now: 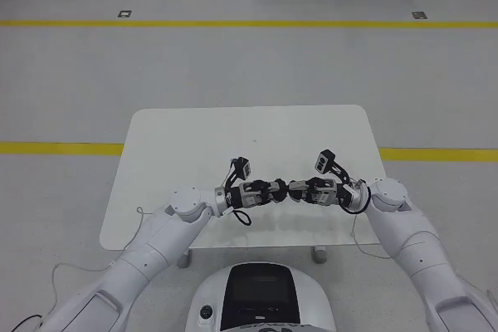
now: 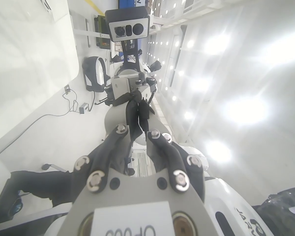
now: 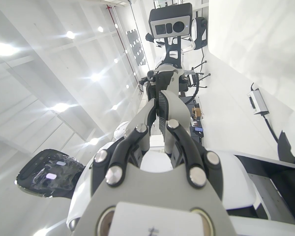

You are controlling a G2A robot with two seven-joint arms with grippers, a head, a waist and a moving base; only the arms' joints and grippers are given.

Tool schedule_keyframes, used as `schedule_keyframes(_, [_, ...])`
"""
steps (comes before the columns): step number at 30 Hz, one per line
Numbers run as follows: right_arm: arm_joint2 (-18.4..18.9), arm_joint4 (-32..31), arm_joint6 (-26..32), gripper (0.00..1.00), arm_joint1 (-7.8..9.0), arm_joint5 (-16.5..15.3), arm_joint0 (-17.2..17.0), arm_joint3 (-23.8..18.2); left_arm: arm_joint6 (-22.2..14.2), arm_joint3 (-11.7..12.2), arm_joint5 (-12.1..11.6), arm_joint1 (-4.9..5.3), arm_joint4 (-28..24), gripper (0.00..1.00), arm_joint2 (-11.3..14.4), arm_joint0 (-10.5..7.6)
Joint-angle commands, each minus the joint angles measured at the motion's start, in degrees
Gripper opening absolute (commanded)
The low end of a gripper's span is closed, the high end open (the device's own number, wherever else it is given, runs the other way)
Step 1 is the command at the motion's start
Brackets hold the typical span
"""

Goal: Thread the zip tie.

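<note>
Above the front middle of the white table (image 1: 232, 141) my two grippers meet tip to tip. My left gripper (image 1: 275, 192) has black cloth-covered fingers (image 2: 131, 114) drawn together to a point, so it is shut. My right gripper (image 1: 298, 190) faces it, its grey fingers (image 3: 173, 106) with black ribbed pads closed as well. In the left wrist view the left gripper (image 2: 138, 100) touches the tip of the right gripper (image 2: 127, 87). In the right wrist view the right gripper (image 3: 159, 95) ends against the left gripper (image 3: 162, 79). No zip tie can be made out between the tips.
The tabletop carries no loose objects. A thin cable (image 1: 139, 212) hangs at the table's front left edge. Grey floor with yellow lines (image 1: 50, 148) surrounds the table. A power brick (image 3: 257, 103) with its cord lies on the floor.
</note>
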Motion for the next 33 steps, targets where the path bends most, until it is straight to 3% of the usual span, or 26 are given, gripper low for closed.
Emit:
schedule_keyframes(1, [0.0, 0.1, 0.0, 0.00, 0.01, 0.0, 0.0, 0.0, -0.2, 0.1, 0.0, -0.02, 0.0, 0.00, 0.1, -0.07])
schedule_keyframes(4, [-0.1, 0.4, 0.0, 0.00, 0.00, 0.0, 0.0, 0.1, -0.3, 0.1, 0.0, -0.06, 0.0, 0.00, 0.1, -0.18])
schedule_keyframes(5, [-0.1, 0.5, 0.0, 0.42, 0.00, 0.0, -0.1, 0.1, -0.4, 0.1, 0.0, -0.06, 0.0, 0.00, 0.1, -0.19])
schedule_keyframes(6, [0.0, 0.6, 0.1, 1.00, 0.02, 0.0, -0.1, 0.1, -0.4, 0.1, -0.1, -0.06, 0.0, 0.00, 0.0, -0.20])
schedule_keyframes(12, [1.3, 2.1, -0.7, 1.00, 0.25, -0.4, -0.6, 0.4, -0.7, -0.3, -0.5, 0.06, -0.8, 0.00, -0.5, 0.19])
schedule_keyframes(16, [2.6, 5.2, -2.0, 1.00, 0.22, -1.6, -1.4, -0.6, -1.9, -1.1, 0.1, 0.34, -1.5, 0.00, -1.3, 0.40])
schedule_keyframes(18, [2.8, 6.2, -2.2, 1.00, 0.16, -1.6, -1.6, -0.8, -2.8, -1.9, 1.8, 0.58, -2.0, 0.00, -1.6, 0.84])
schedule_keyframes(25, [2.8, 6.2, -2.2, 1.00, 0.16, -1.6, -1.6, -0.8, -2.2, -2.0, 1.9, 0.56, -2.0, 0.00, -1.6, 1.04])
schedule_keyframes(26, [2.8, 6.2, -2.2, 1.00, 0.16, -1.6, -1.6, -0.8, -1.9, -2.3, 0.4, 0.66, 0.7, 0.00, -1.4, 0.58])
schedule_keyframes(28, [2.8, 6.2, -2.2, 1.00, 0.16, -1.6, -1.6, -0.8, -0.4, -1.7, -7.3, 0.81, 5.7, 0.00, -1.9, 0.01])
schedule_keyframes(30, [2.8, 6.2, -2.2, 1.00, 0.16, -1.6, -1.6, -0.8, 1.5, -3.7, -7.4, 0.60, 6.9, 0.00, -3.6, -0.39])
schedule_keyframes(33, [2.8, 6.2, -2.2, 1.00, 0.16, -1.6, -1.6, -0.8, 0.7, -6.1, -7.4, 0.13, 10.5, 0.00, -6.2, 0.60])
